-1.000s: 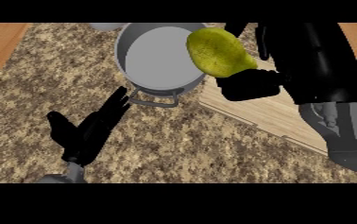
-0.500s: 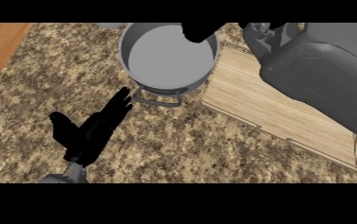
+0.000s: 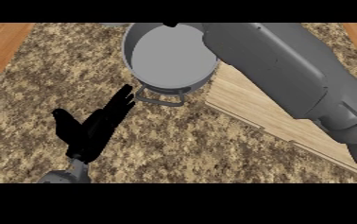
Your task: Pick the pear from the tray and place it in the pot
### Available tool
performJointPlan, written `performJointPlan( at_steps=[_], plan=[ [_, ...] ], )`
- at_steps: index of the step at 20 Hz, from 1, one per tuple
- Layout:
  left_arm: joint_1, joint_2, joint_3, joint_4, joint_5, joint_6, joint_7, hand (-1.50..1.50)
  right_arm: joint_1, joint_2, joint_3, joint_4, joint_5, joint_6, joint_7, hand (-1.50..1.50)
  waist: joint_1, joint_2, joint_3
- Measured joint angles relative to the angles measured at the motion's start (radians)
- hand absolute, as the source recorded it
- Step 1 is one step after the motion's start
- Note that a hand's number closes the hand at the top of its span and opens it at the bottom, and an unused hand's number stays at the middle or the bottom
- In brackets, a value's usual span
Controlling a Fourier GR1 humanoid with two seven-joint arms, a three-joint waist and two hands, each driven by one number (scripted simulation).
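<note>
The pot point(image 3: 171, 60) stands at the far side of the speckled bench point(image 3: 209, 147), its loop handle point(image 3: 164, 98) turned toward the near edge. What shows of its inside is a bare grey floor, with no pear lying there. The pear is nowhere to be seen. It is not on the bench, and the part of the wooden tray point(image 3: 244, 100) that shows, right of the pot, is bare.

The right forearm point(image 3: 272, 62) comes in from the right, crossing above the tray and over the pot's right rim, and it covers a good deal of both. Of the right hand point(image 3: 171, 24) only a dark sliver shows at the pot's far rim, so I cannot tell whether it is closed round anything (the pear, if carried, would be hidden up there). The left hand point(image 3: 94, 126) rests at the near left, spread flat and holding nothing. Its fingers are straight, with tips near the handle but not touching it.

My judgement is that the pick looks done, since the visible tray carries no fruit and the arm is over the pot. The placing is not yet shown as done: the pear has yet to appear inside the pot.
</note>
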Motion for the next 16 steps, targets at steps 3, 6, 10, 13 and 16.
performJointPlan(
  at_steps=[3,6,10,13,16],
  plan=[
    [-0.005,-0.007,-0.005,-0.003,-0.004,-0.001,0.001,0.0,-0.015,0.074,-0.028,0.141,0.016,-0.03,-0.086,1.5,0.009,0.004,0.0],
    [-0.009,-0.01,-0.006,0.005,-0.006,-0.006,-0.001,0.0,-0.009,0.139,-0.058,0.258,0.022,-0.072,-0.18,1.5,0.016,0.009,0.0],
    [-0.01,-0.011,-0.015,-0.006,-0.011,-0.013,0.001,0.0,-0.03,0.203,-0.112,0.388,0.01,-0.107,-0.272,1.5,0.031,0.014,0.0],
    [-0.025,-0.013,-0.011,0.009,-0.011,-0.02,-0.002,0.0,-0.048,0.247,-0.137,0.471,0.006,-0.105,-0.319,1.5,0.037,0.018,-0.001],
    [-0.027,-0.016,-0.013,0.011,-0.011,-0.026,-0.01,0.0,-0.034,0.277,-0.183,0.528,-0.023,-0.141,-0.356,-1.5,0.047,0.023,-0.001]
  ],
)
